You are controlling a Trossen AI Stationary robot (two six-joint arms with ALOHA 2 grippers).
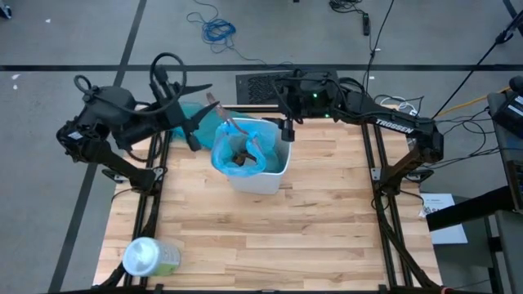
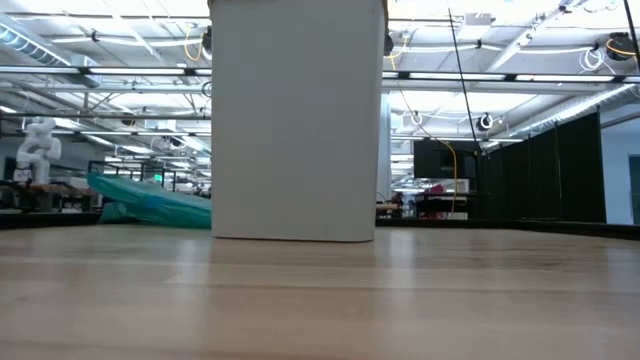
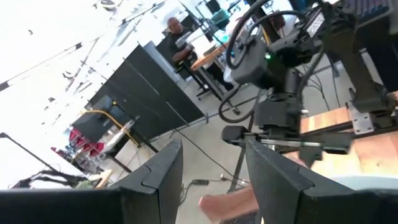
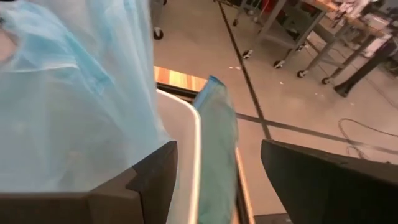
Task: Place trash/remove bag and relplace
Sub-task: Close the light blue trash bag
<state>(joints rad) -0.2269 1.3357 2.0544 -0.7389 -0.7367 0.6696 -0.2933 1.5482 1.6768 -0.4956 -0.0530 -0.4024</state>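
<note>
From above, a white bin [image 1: 263, 178] stands on the wooden surface [image 1: 270, 237], toward twelve o'clock from its middle. The light-blue bag [image 1: 237, 151] lines it, the rim bunched up and hanging over the bin's edge at nine o'clock. Brown crumpled trash [image 1: 242, 157] lies inside. The left hand [image 1: 214, 110] reaches in from ten o'clock, its fingers just above the bag's far rim; from here I cannot tell whether it holds any plastic. The right hand [image 1: 287, 131] comes from two o'clock and hangs at the bin's far right corner. A teal bag [image 1: 189, 114] lies on the surface behind the bin, at eleven o'clock from it. A pale-green container [image 1: 149, 257] with a white lid lies near the surface's seven o'clock corner.

At table height, the bin [image 2: 296, 120] fills the centre and the teal bag [image 2: 150, 200] lies flat at its nine o'clock side, farther back.

From the left wrist, the two dark fingers [image 3: 158, 180] stand narrowly apart with a pinkish strip showing between them. The right arm [image 3: 283, 74] shows beyond, and a person [image 3: 177, 40] sits at a far desk.

From the right wrist, the fingers [image 4: 155, 177] stand wide apart, gripping nothing. The bag [image 4: 74, 99] billows beside one finger, over the bin's white rim [image 4: 193, 155], with the teal bag [image 4: 217, 143] just past the rim.
</note>
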